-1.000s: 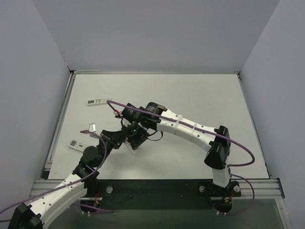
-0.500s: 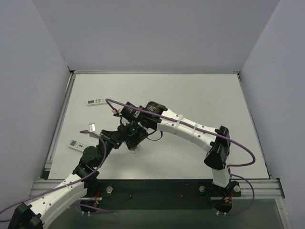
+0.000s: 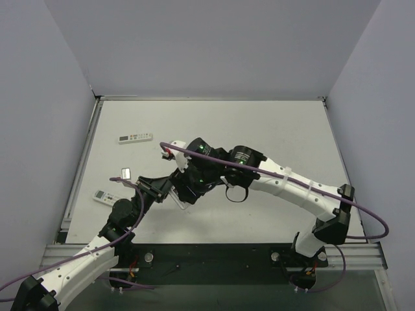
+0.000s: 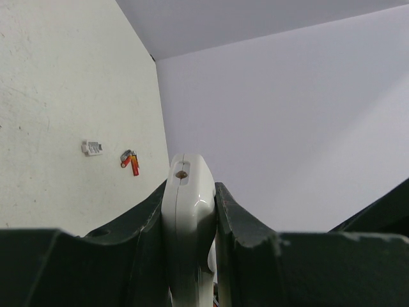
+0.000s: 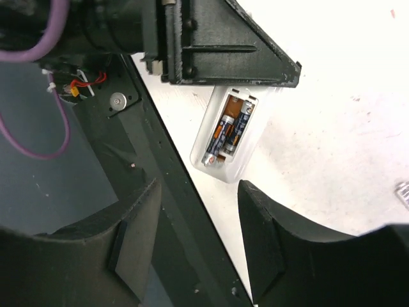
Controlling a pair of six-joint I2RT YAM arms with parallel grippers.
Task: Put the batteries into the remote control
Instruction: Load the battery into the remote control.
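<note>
My left gripper is shut on the white remote control, held edge-on between its fingers. In the right wrist view the remote control pokes out from under the left gripper, with its back bay open and two dark, orange-marked batteries lying side by side in it. My right gripper is open and empty, hovering just above the remote's free end. In the top view both grippers meet at left centre, the left gripper beside the right gripper, with the remote below them.
Loose red-orange batteries and a small grey piece lie on the table ahead of the left wrist. A slim white remote lies far left, a display remote and a small grey item nearer. The table's dark front edge runs under the right gripper.
The right arm has swung its elbow and shoulder rightward, and its wrist has shifted slightly right and nearer. The left gripper still holds the remote in about the same place.
</note>
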